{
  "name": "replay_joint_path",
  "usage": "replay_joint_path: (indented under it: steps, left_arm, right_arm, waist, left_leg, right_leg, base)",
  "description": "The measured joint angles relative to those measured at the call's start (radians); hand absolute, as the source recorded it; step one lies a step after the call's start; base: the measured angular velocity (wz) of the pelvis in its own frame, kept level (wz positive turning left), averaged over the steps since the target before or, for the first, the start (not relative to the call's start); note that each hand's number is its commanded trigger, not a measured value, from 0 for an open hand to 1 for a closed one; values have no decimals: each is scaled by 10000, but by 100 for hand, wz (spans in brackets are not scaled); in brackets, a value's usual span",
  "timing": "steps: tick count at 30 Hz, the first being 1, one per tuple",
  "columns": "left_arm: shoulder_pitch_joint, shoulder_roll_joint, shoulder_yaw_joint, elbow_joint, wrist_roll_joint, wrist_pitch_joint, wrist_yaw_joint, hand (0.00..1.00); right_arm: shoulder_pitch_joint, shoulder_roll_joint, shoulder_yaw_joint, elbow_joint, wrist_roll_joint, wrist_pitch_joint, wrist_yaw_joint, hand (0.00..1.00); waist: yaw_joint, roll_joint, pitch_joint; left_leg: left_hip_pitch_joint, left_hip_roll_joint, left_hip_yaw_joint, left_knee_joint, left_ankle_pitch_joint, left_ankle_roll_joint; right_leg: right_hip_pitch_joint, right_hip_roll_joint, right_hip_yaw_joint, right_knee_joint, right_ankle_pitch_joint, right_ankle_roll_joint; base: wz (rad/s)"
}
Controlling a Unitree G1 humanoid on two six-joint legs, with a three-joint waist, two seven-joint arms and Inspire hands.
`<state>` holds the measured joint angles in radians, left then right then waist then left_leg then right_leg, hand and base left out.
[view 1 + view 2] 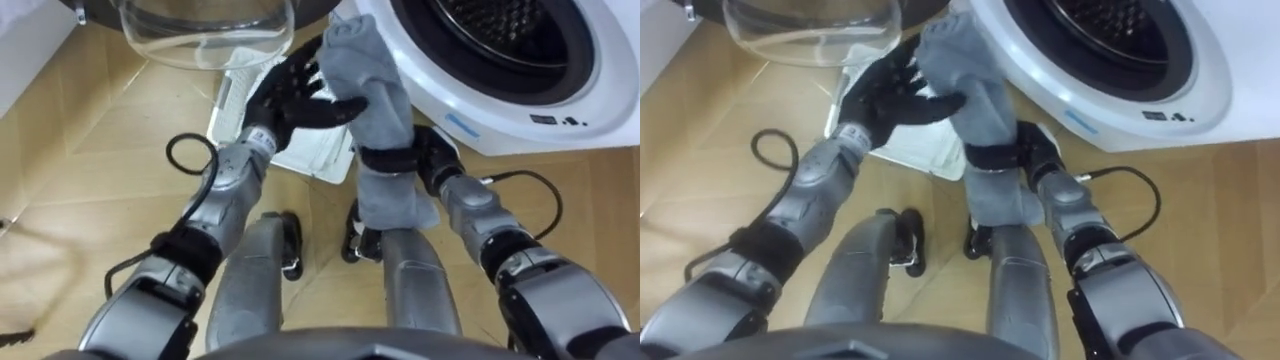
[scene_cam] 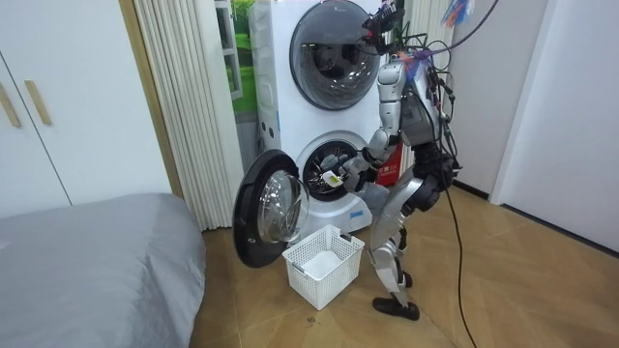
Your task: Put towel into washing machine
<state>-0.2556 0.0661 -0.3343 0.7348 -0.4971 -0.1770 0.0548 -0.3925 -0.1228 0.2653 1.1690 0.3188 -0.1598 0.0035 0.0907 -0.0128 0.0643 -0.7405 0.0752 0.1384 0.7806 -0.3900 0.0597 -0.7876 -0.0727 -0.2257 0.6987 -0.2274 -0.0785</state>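
Over the wood floor (image 1: 100,120), the towel (image 1: 372,75) stood upright before the open washing machine (image 1: 600,110), gripped mid-length by the right robot hand (image 1: 425,160); the left robot hand (image 1: 290,95), fingers spread, touched its top.

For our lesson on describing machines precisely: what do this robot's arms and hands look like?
Both forearms are silver-grey, rounded, shiny shells with black bands at the wrists and elbows. The left hand and the right hand are black, the left showing slim fingers. A thin black cable loops out beside each forearm.
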Motion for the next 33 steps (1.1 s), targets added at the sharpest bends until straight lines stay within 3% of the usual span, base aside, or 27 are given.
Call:
replay_joint_path:
  steps: [4,7,13,18,23,29,33]
  left_arm:
    - [778,28,176,207,9,44,736,0]
    - [989,41,192,374,125,107,964,0]
    - [986,38,183,709,354,455,1138,0]
    - [1004,-9,171,718,364,673,1164,0]
    - [969,64,177,704,373,673,1193,0]
    - [1046,365,192,279,335,849,1255,0]
    - [1118,707,94,-119,337,859,1398,0]
  right_arm:
    - [-120,-84,-533,419,1245,162,-237,100]
    - [-139,-191,-714,635,2092,353,-258,100]
    - [-332,-469,-744,1132,3599,819,84,100]
    - [-358,-883,-1004,1195,5836,1237,618,100]
    - [-393,-1095,-1038,1175,7497,1506,1046,100]
    - [-744,-1410,-1535,1141,8895,1849,1126,100]
    - [-1157,-1809,-1730,1117,10328,1987,1134,100]
  waist:
    - [149,1,-1]
    - [276,0,-1]
    - [380,4,-2]
    - [417,-1,3]
    - [430,-45,-8]
    - [200,-331,-5]
    - [116,-669,13]
  left_leg:
    - [3,-181,-68,-67,36,60]
    - [3,-248,-69,-88,72,126]
    - [-56,-373,-76,-71,112,198]
    - [-207,-545,-84,-99,251,243]
    - [-330,-554,-70,-76,263,252]
    - [-533,-631,91,24,303,295]
    - [-642,-663,241,200,310,315]
  right_leg:
    - [-24,-198,-78,149,-97,58]
    - [-1,-341,-255,176,-96,59]
    - [-19,-565,-447,307,-98,67]
    - [-196,-852,-596,452,-170,63]
    - [-337,-861,-563,491,-180,66]
    - [-719,-975,-380,873,-184,70]
    - [-901,-1032,-212,1032,-208,100]
  base:
    - [12]
    - [9]
    - [7]
    - [12]
    - [2]
    - [-3]
    - [-5]
